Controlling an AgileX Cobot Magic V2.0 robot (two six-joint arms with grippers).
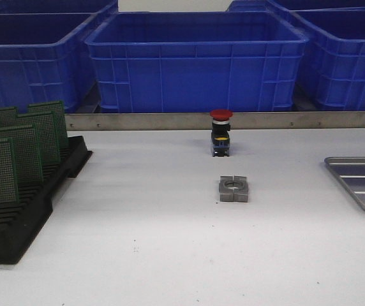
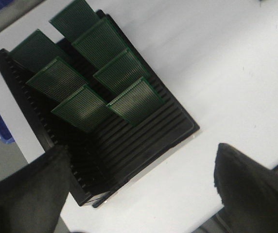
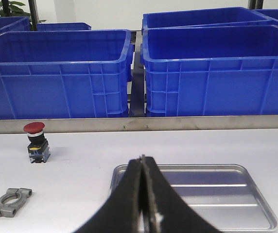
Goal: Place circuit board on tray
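Note:
Several green circuit boards (image 1: 16, 153) stand upright in a black slotted rack (image 1: 16, 223) at the table's left; they also show in the left wrist view (image 2: 134, 99). The grey metal tray (image 1: 364, 182) lies at the right edge of the table with nothing on it, and it also shows in the right wrist view (image 3: 217, 194). My left gripper (image 2: 143, 158) is open and empty, above the near end of the rack (image 2: 129, 150). My right gripper (image 3: 142, 160) is shut and empty, held level on the near side of the tray. Neither gripper shows in the front view.
A red-capped push button (image 1: 221, 132) stands mid-table, with a grey metal clamp (image 1: 233, 189) in front of it. Big blue plastic bins (image 1: 195, 57) stand behind a metal rail (image 1: 233, 120) at the table's far edge.

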